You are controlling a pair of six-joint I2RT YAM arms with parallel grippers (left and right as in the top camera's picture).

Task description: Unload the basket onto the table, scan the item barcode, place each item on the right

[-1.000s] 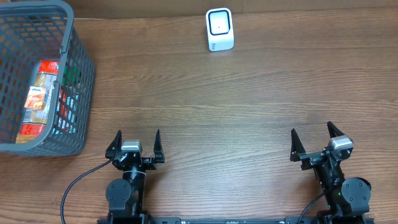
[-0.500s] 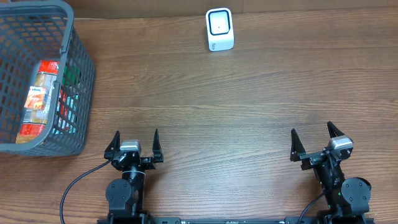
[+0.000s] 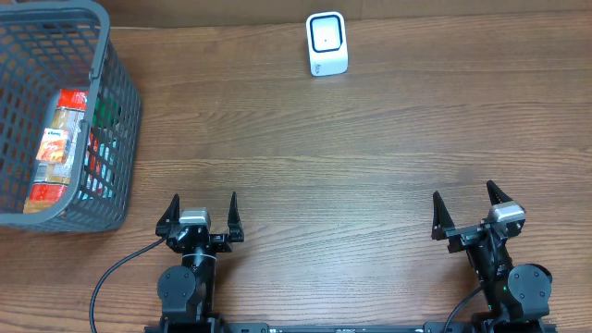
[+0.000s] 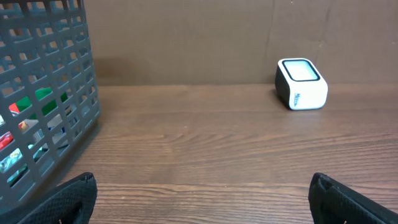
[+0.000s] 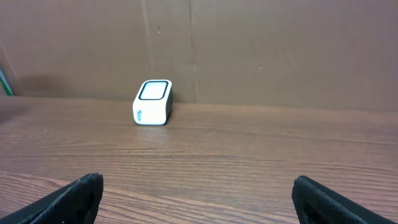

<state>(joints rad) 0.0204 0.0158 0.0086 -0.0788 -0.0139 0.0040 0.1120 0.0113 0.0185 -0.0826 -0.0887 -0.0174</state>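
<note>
A white barcode scanner (image 3: 327, 43) with a dark window stands at the far middle of the table; it also shows in the left wrist view as the scanner (image 4: 301, 84) and in the right wrist view as the scanner (image 5: 153, 102). Packaged items (image 3: 57, 148), orange-red wrappers among them, lie inside the grey basket (image 3: 118, 139) at the far left. My left gripper (image 3: 201, 215) rests open at the near left edge, nothing between its fingers. My right gripper (image 3: 468, 214) rests open at the near right, also empty. Both are far from the scanner.
The basket's mesh wall (image 4: 43, 106) fills the left of the left wrist view, with green and red packs behind it. A brown wall backs the wooden table (image 3: 314, 157). A black cable (image 3: 116, 273) trails from the left gripper.
</note>
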